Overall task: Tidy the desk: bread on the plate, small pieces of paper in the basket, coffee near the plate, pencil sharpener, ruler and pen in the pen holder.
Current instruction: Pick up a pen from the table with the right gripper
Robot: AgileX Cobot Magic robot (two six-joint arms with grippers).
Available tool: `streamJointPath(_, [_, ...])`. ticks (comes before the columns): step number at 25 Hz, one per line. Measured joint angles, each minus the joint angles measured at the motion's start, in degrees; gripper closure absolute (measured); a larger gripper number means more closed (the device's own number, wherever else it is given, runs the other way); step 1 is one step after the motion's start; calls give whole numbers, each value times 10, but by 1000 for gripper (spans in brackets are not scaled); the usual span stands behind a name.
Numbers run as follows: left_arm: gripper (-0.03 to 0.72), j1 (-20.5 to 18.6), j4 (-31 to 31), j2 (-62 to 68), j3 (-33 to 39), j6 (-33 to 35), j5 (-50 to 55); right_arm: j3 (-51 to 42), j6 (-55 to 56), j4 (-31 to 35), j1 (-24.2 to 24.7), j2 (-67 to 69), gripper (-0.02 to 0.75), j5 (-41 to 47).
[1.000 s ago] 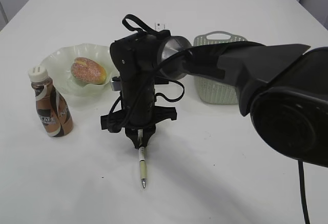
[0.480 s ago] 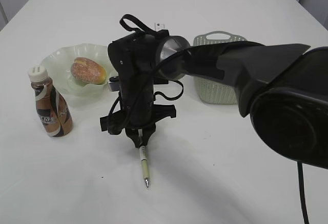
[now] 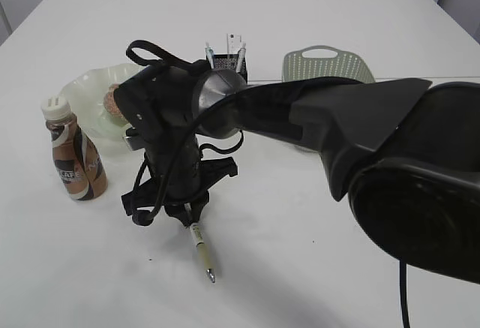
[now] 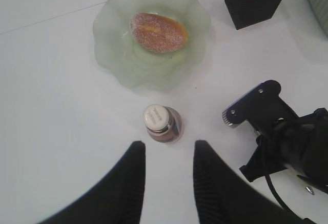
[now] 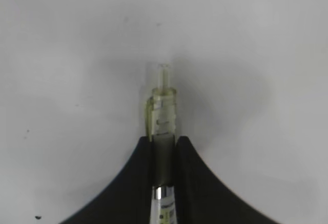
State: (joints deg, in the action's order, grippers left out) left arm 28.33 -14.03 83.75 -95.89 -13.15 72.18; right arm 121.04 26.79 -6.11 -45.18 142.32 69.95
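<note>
surface (image 3: 360, 20): plain white, thin seam line
on it: plate (image 3: 84, 95), coffee (image 3: 73, 155), pen holder (image 3: 227, 61), basket (image 3: 328, 64)
pen (image 3: 202, 253): tip touching or just above, cannot tell

- We find the desk (image 3: 337, 268) white, smooth, matt.
- We note the plate (image 4: 115, 55) is translucent, glassy, pale green.
- The bread (image 4: 158, 31) has a rough sugared crust.
- The coffee (image 3: 73, 163) is glossy plastic.
- The holder (image 4: 256, 6) is black mesh.
- The basket (image 3: 330, 64) is perforated matt plastic.
- The pen (image 3: 201, 249) has a clear plastic end.
</note>
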Motion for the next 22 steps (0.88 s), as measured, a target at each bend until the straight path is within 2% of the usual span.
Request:
streamJointPath(10, [449, 0, 0, 0, 0, 0, 0, 0, -113, 22, 0, -5, 686, 0])
streamJointPath(22, [449, 0, 0, 0, 0, 0, 0, 0, -166, 23, 0, -18, 686, 0])
